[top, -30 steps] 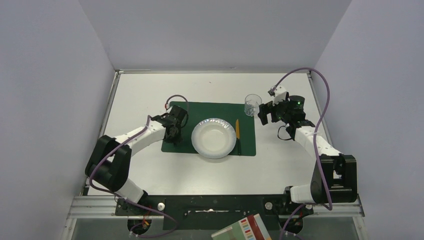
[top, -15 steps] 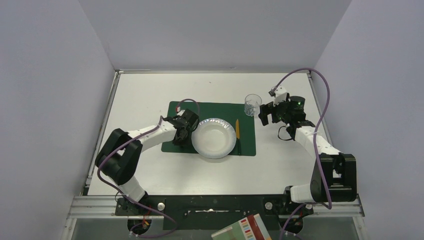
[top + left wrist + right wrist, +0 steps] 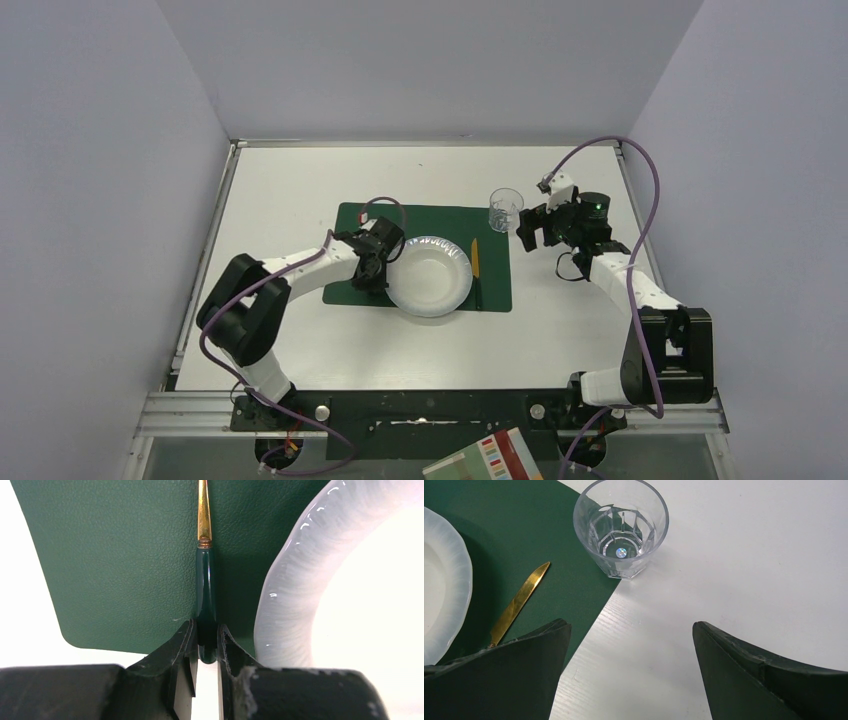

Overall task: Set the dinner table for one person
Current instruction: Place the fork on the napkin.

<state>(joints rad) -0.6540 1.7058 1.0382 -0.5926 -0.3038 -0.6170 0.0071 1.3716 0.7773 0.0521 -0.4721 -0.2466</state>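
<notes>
Table (image 3: 290,180) white, faint wood grain. Placemat (image 3: 420,218) dark green, leather texture. Plate (image 3: 445,250) white, ribbed rim. Knife (image 3: 519,602) gold. Utensil (image 3: 206,595) green handle, gold neck. Glass (image 3: 621,530) clear.

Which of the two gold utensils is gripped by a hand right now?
The green-handled utensil left of the plate, its handle pinched in the left hand; the gold knife right of the plate lies untouched on the placemat.
</notes>
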